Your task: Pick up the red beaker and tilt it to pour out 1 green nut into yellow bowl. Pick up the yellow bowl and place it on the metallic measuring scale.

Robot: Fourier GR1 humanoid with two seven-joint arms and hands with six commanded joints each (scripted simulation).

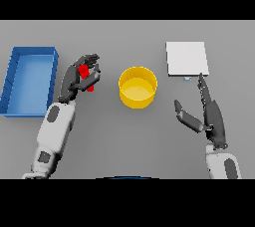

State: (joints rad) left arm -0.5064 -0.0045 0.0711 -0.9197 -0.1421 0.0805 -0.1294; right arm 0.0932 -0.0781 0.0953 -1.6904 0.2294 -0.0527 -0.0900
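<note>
Grey table (124, 136): blue tray (30, 79) far left; left hand (79, 76) curled round red beaker (88, 77); yellow bowl (137, 87) centre; metallic measuring scale (186, 58) upper right; right hand (209, 114), fingers straight, just below the scale.

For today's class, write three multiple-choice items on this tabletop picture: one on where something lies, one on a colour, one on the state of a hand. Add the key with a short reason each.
1. Where is the blue tray?
A. at the table's left side
B. right of the scale
C. under the yellow bowl

2. What colour is the bowl at the middle of the table?
A. green
B. yellow
C. white

3. What is the left hand doing?
A. lying flat on the table
B. resting in the tray
C. closed round the red beaker

Key: 1 A, the tray lies left of the left hand; 2 B, the bowl is yellow, left of the metallic measuring scale; 3 C, fingers curl round the beaker, while the right hand is open near the scale.
</note>
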